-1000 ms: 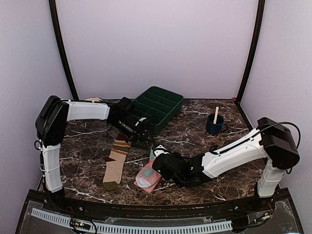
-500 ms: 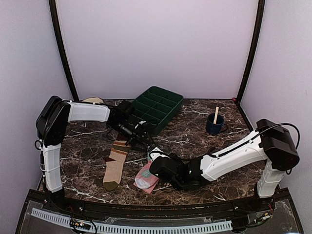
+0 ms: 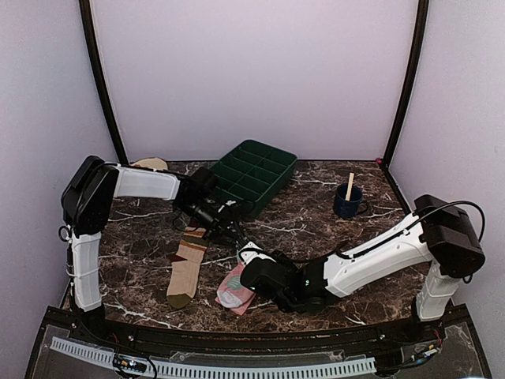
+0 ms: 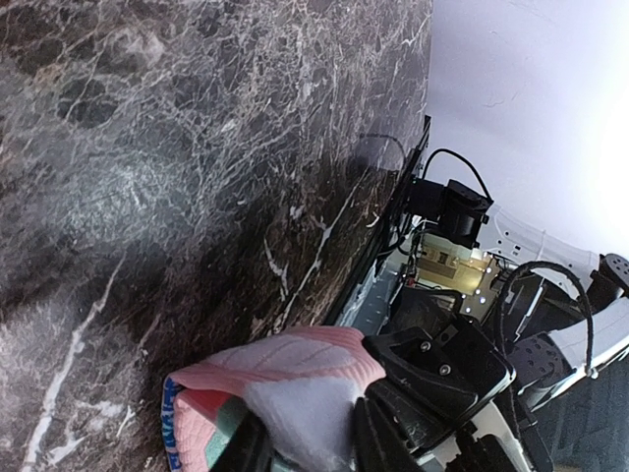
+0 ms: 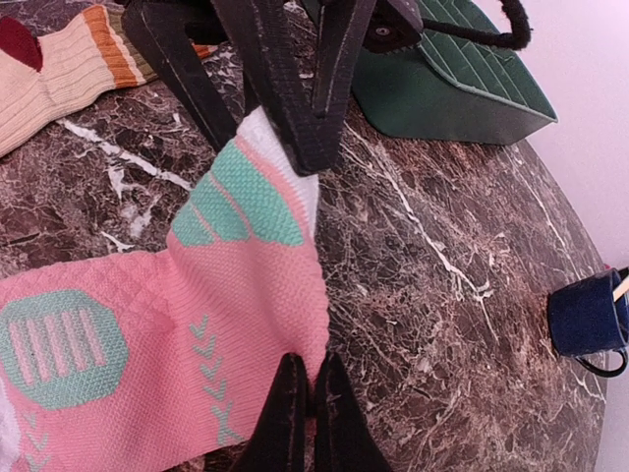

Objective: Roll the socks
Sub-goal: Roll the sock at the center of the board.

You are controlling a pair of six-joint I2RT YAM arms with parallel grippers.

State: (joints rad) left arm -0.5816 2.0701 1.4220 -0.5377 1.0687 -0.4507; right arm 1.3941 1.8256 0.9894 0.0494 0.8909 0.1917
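**Two socks down, one end lifted off the marble**

Dark brown marble table (image 3: 142,237), white veins all over it, pale lilac walls (image 3: 252,71) on three sides and a black pole (image 3: 100,79) up each far corner. At the middle of the far edge sits a dark green plastic tray with compartments (image 3: 278,188). Toward the far right corner there's a dark blue mug (image 3: 347,204) with a wooden stick (image 3: 349,187) in it. A round beige disc (image 3: 150,163) lies in the far left corner.

Now the socks. The beige ribbed sock with maroon, olive and orange stripes (image 3: 187,264) lies flat left of centre, olive toe toward the near edge. Just right of it, close to the near edge, is the pink knit sock with teal and white patches (image 5: 147,305), mostly flat. Its white-edged far end is lifted.

The left gripper (image 5: 270,140) has that white end between its closing black fingers. The right gripper (image 5: 307,379) has its jaws pressed together, tips right on the pink sock's right edge. Whether any fabric is caught between them, I cannot tell.
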